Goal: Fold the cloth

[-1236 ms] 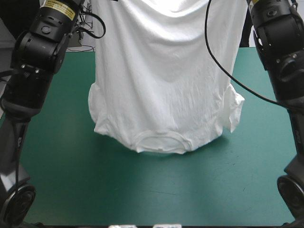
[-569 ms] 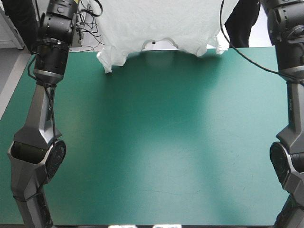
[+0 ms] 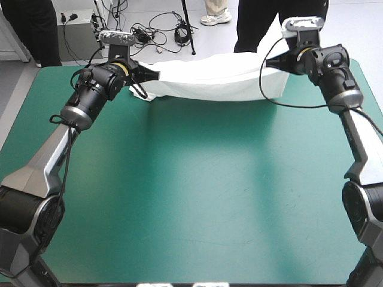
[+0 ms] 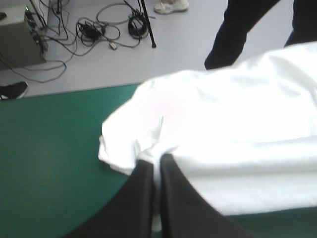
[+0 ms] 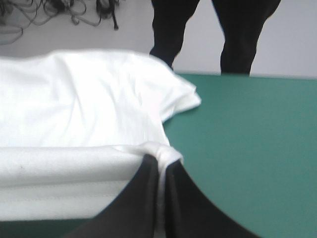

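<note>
Left claw (image 3: 151,75) is clamped down on the T-shirt (image 3: 209,78). In its wrist view the 2 black fingers (image 4: 143,188) are all but touching, with a pinch of white fabric bunched up right at the tips. It's the same for the right claw (image 3: 279,60): fingers nearly together, and a little roll of the shirt's edge wrapped over their tips.

Pose-wise, both arms are stretched way out toward the far edge of the table (image 3: 191,197). The left one comes up from the near left corner, its forearm runs along the left side, and then the wrist turns inward so the claw points across toward the right arm. The right arm mirrors that. Its forearm climbs along the right edge and the wrist bends in toward the left, sitting a touch higher than the other side.

The shirt is a long white band strung between the 2 claws, lying along the far edge of the teal-green cover. It looks doubled over, with 1 layer sitting on top of another near each grip. Both ends are lifted well off the table.
</note>
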Robot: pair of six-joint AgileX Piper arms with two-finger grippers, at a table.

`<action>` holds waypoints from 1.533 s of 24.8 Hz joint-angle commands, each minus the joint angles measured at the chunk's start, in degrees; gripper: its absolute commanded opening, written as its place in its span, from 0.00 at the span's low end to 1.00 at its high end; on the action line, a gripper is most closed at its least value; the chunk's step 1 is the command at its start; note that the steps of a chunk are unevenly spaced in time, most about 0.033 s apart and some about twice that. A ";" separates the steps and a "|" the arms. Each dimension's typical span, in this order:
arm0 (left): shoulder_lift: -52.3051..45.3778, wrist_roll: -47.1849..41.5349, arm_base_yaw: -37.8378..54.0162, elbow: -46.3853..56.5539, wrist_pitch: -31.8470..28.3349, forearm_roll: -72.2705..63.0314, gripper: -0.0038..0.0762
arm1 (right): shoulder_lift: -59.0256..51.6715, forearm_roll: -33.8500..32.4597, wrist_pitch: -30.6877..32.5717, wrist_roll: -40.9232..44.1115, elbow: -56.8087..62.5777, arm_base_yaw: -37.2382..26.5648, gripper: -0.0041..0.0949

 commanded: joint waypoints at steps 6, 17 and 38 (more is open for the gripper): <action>-20.20 1.69 -0.15 31.08 -0.33 -5.00 0.04 | -12.05 8.34 14.80 -8.22 22.33 -0.08 0.02; -33.49 -2.56 -13.57 54.26 10.32 -7.21 0.04 | -27.78 13.39 19.66 -8.56 47.83 -0.08 0.03; -40.25 -25.45 -34.13 68.30 13.65 -3.75 0.04 | -43.48 16.90 21.07 -10.33 70.80 -0.08 0.02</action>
